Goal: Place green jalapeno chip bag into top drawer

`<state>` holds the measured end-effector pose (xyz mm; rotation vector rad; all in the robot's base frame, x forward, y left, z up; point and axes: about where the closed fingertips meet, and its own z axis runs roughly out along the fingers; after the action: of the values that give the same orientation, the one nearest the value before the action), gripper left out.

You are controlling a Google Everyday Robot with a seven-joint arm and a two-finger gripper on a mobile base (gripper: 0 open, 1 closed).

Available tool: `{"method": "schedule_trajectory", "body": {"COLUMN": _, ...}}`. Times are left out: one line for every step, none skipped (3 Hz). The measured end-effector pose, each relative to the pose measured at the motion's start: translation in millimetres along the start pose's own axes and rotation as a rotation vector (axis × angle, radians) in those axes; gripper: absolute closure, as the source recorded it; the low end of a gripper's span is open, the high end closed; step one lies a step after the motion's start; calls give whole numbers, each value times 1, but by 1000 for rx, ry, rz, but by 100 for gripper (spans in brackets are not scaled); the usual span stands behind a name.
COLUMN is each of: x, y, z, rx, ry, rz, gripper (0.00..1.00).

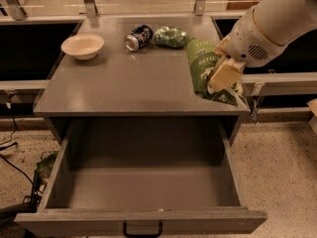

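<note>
The green jalapeno chip bag is light green with white lettering and hangs upright in my gripper, over the right front part of the grey table top. The gripper comes in from the upper right on a white arm, and its tan fingers are shut on the bag's right side. The top drawer is pulled wide open below the table, grey and empty inside, with a small black handle on its front panel. The bag is above and to the right of the drawer's back edge.
A cream bowl sits at the table's back left. A tipped soda can and a shiny dark-green wadded packet lie at the back centre. Black bins flank the table. Cables lie on the floor at the left.
</note>
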<state>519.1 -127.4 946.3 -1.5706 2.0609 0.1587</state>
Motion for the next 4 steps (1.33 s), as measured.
{"method": "schedule_trajectory", "body": {"x": -11, "y": -5, "z": 6, "rx": 9, "ry": -32, "rz": -29, "gripper": 100}}
{"method": "schedule_trajectory", "body": {"x": -16, "y": 7, "z": 19, "rx": -19, "ry": -79, "rz": -49, "gripper": 100}}
{"method": "schedule_trajectory", "body": {"x": -9, "y": 40, "z": 37, "rx": -75, "ry": -87, "rz": -70, "gripper": 100}}
{"method": "schedule_trajectory", "body": {"x": 3, "y": 59, "z": 50, "rx": -112, "ry": -76, "rz": -59, "gripper": 100}}
